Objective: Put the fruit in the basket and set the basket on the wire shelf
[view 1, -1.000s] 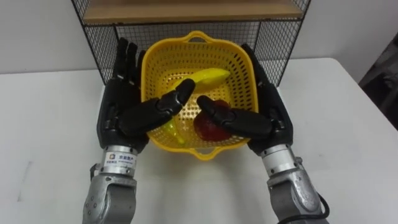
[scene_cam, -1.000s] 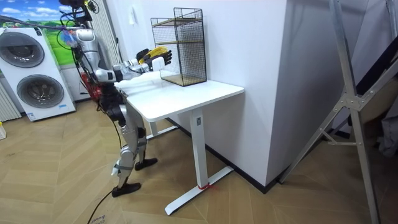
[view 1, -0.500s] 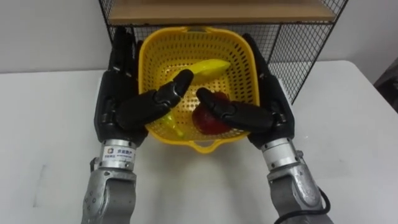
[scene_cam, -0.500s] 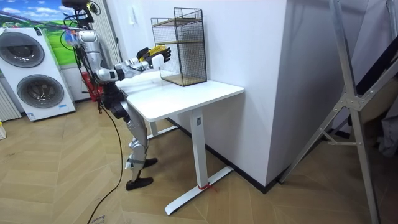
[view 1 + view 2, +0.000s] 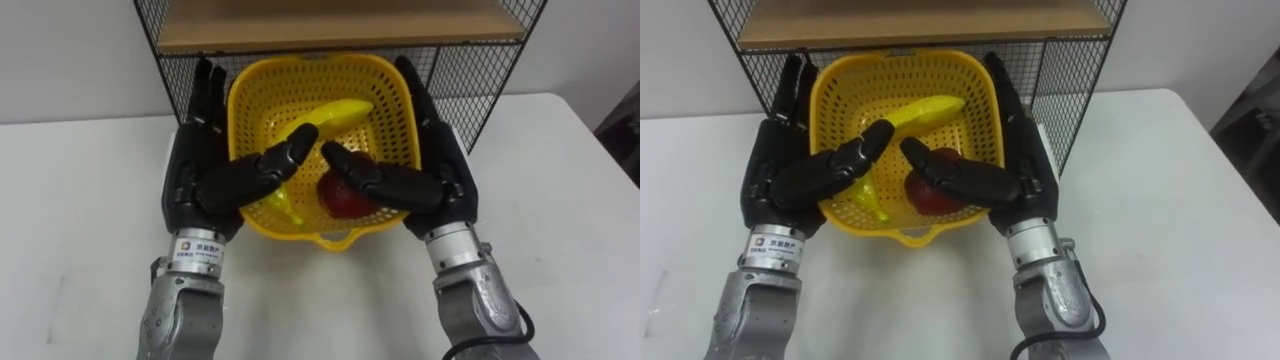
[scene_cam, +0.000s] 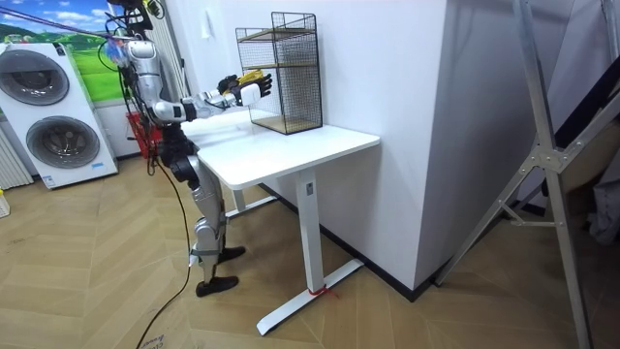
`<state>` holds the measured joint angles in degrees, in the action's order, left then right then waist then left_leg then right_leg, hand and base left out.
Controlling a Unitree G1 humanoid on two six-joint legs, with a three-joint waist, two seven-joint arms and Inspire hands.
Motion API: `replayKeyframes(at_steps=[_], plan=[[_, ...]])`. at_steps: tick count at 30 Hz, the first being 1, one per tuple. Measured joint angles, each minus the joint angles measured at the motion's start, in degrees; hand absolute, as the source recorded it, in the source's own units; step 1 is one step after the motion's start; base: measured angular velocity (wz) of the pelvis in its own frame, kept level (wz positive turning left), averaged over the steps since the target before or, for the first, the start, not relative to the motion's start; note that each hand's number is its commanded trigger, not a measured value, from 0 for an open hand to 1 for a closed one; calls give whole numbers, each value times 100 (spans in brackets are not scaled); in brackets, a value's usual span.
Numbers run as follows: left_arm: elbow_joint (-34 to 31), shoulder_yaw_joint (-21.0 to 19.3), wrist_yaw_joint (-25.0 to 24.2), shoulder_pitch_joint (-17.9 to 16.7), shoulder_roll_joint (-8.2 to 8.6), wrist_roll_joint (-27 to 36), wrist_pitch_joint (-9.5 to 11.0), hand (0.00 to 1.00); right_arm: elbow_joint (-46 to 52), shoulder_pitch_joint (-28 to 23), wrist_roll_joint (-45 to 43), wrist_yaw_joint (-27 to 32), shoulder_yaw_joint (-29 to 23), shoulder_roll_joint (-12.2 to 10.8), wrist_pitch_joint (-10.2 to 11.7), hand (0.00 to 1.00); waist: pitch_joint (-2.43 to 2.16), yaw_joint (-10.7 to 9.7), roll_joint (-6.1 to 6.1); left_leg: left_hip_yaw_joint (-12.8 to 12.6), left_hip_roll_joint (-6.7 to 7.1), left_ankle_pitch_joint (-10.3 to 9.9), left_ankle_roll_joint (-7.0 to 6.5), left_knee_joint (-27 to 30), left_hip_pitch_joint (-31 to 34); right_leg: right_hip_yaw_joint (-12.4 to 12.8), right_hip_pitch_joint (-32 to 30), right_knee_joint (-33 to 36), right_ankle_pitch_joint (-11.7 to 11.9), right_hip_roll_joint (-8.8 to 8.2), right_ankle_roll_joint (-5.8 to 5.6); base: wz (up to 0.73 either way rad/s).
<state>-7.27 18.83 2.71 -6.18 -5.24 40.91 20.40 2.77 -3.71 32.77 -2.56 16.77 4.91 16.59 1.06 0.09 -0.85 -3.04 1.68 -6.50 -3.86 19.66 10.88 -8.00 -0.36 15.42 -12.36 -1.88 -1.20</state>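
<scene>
- The basket (image 5: 262,105) sits mid-frame between both hands, its far rim at the mouth of the wire shelf (image 5: 480,80) along the top.
- The left hand (image 5: 200,180) lies flat on the basket's left wall, fingers straight, thumb reaching in over the rim.
- The right hand (image 5: 440,180) mirrors it on the right wall.
- Inside the basket lie a banana (image 5: 335,112) and a red fruit (image 5: 340,197).
- The white tabletop (image 5: 80,220) is below.

No legible text, only tiny unreadable print on a label (image 5: 197,244) below the left robot hand (image 5: 200,180)

Head eyes look down, close; room camera, far, shares the basket (image 5: 300,82).
</scene>
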Motion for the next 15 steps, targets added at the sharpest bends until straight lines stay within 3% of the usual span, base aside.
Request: replayKeyframes(at_steps=[7, 15], plan=[[0, 32, -1, 0, 0, 3, -1, 0, 13, 1, 30, 58, -15, -11, -1, 0, -28, -81, 30, -1, -2, 41, 1, -83, -49, -5, 105, -190, 105, 30, 2, 0], [62, 66, -3, -8, -3, 20, -52, 0, -17, 0, 36, 86, -67, -8, -92, 0, -28, -210, 34, -24, 6, 158, 14, -319, -270, 9, 259, -292, 150, 16, -1, 0]])
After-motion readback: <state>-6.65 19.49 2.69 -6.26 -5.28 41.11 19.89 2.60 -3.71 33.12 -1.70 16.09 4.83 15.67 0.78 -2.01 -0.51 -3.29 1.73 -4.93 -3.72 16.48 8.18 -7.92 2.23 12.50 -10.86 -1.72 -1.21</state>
